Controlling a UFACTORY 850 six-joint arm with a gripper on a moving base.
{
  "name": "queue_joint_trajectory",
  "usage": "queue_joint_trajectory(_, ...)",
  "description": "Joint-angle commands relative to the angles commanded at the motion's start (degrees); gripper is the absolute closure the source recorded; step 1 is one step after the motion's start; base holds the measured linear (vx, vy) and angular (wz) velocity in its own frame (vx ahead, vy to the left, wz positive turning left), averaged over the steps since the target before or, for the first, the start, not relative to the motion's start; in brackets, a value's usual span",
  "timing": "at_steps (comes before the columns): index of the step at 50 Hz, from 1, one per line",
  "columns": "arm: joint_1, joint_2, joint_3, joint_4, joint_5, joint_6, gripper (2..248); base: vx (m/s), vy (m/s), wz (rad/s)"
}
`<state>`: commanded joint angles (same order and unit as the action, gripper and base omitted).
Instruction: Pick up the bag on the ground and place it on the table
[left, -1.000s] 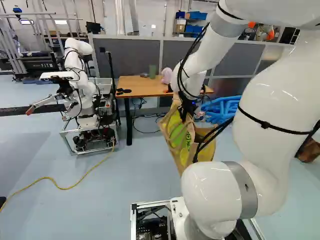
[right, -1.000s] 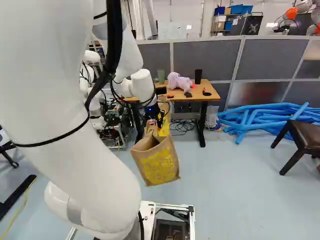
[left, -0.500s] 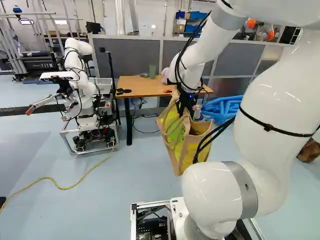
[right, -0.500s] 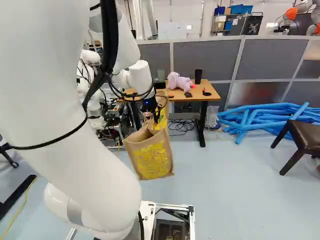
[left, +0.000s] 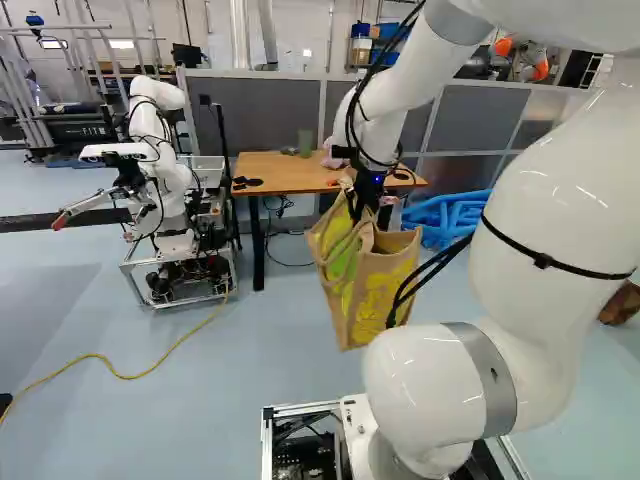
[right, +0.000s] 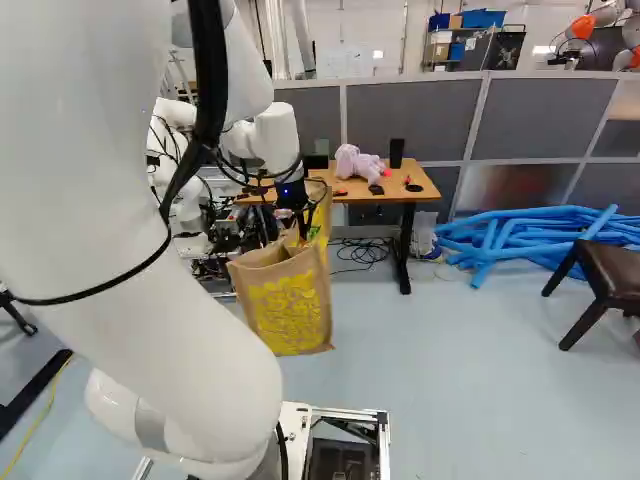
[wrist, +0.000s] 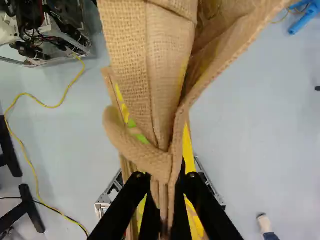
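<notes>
The tan woven bag with yellow lettering (left: 385, 290) is held directly below the black claw (wrist: 165, 184), and its body is hung on the near side of the brown wood-topped desk (right: 418, 187). Its handle and top cloth are bunched and clamped between the two fingers, one pressed from each side. The bag's tall axis is kept close to upright, with a slight slant, and its mouth is turned upward. In both base views its bottom is seen well under the level of the desk's top, and it appears to be lifted off the floor.

The white arm (left: 535, 195) is reached forward toward the desk, with its wrist pointed down and the claw placed short of the near edge. On the desk, a pink plush toy (right: 358, 165) and a black cylinder (right: 397, 153) are set toward the right.

The lift is judged to be partly done: the bag's bottom must be raised above the desk's edge before it is carried forward. If it is moved too low, the edge could be struck, and the soft cloth is likely to be swung or folded
</notes>
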<state>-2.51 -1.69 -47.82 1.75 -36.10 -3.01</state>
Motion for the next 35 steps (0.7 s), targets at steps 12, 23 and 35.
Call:
queue_joint_trajectory(12,0.11,0.4,-1.96,1.6,-3.34,0.0,228,0.0,0.0,0.0)
queue_joint_trajectory(23,0.03,0.66,-3.85,2.24,-5.62,0.0,228,0.0,0.0,0.0)
queue_joint_trajectory(35,0.03,0.83,-5.99,2.31,-8.34,0.0,228,0.0,0.0,0.0)
